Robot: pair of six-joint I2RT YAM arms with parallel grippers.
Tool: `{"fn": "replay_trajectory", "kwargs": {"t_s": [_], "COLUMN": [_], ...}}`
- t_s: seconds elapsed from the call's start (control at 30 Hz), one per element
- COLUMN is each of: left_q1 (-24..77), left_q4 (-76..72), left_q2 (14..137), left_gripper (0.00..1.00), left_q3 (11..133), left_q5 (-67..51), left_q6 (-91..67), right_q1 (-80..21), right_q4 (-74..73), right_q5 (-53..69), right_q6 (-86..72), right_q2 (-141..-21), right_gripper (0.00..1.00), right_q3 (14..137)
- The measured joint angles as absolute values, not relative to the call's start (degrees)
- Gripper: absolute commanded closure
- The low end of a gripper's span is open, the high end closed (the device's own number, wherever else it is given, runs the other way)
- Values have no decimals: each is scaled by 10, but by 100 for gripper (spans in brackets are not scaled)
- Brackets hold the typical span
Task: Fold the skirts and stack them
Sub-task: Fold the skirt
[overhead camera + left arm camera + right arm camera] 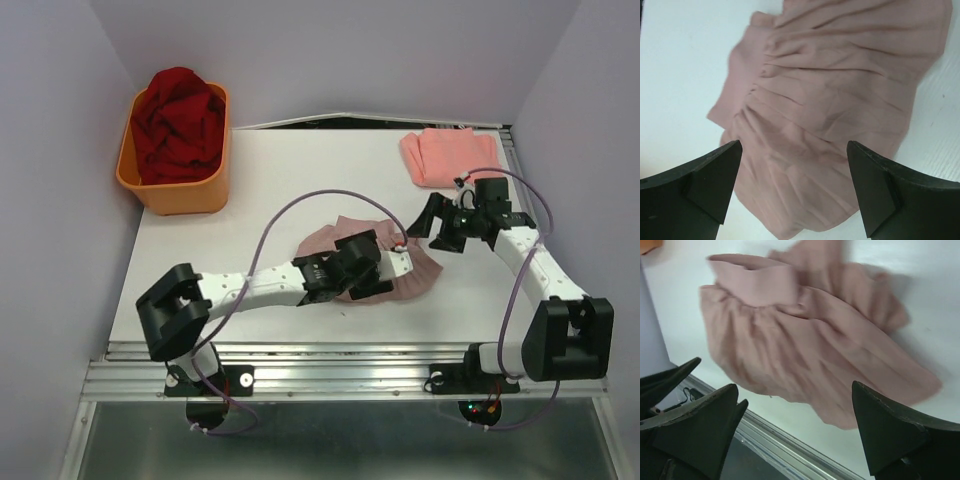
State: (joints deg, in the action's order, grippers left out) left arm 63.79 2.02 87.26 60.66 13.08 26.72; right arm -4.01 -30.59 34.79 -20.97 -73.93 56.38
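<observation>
Mauve-pink skirt (pixel 418 274) lies rumpled on the white worktop (pixel 300 170), near the middle and toward the near edge. In the top view the left pincer (pixel 358 264) hangs over it and hides much of the cloth. The left wrist view shows what it covers: gathered pleats (pixel 840 100) spreading between 2 parted fingers, the left pincer (pixel 793 145) released and empty. The right wrist view alone shows the waistband (pixel 750 280) standing up; the right pincer (pixel 795 386) is also spread wide and holds nothing, just right of the skirt. A salmon-pink skirt (pixel 450 155) lies folded far right. An orange tub (pixel 180 190) of red cloth (pixel 180 125) stands far left.
</observation>
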Motion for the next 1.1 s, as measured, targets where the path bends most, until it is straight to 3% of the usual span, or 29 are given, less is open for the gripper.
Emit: {"fn": "replay_trajectory", "kwargs": {"t_s": [0.27,0.37,0.4,0.47,0.5,0.6,0.9,1.1], "left_q1": [678,674,672,665,661,641,583,554], "left_q4": [-17,-33,-39,-49,-52,-62,-84,-86], "left_q2": [1002,1037,1049,1060,1061,1062,1036,1029], "left_gripper": [4,17,28,40,51,62,76,78], "left_q3": [608,609,609,610,611,611,597,597], "left_q5": [175,180,180,175,170,152,66,-8], "left_q6": [311,316,317,317,317,311,291,271], "right_q1": [14,14,14,14,14,14,14,0], "right_q4": [-326,-322,-320,-313,-309,-305,-218,-63], "right_q5": [338,344,344,343,342,337,340,414], "right_q6": [-219,-222,-222,-223,-223,-223,-241,-316], "right_q2": [-792,-802,-804,-810,-814,-826,-833,-863], "right_gripper": [0,0,0,0,0,0,0,0], "right_q3": [515,513,510,503,500,496,456,371]}}
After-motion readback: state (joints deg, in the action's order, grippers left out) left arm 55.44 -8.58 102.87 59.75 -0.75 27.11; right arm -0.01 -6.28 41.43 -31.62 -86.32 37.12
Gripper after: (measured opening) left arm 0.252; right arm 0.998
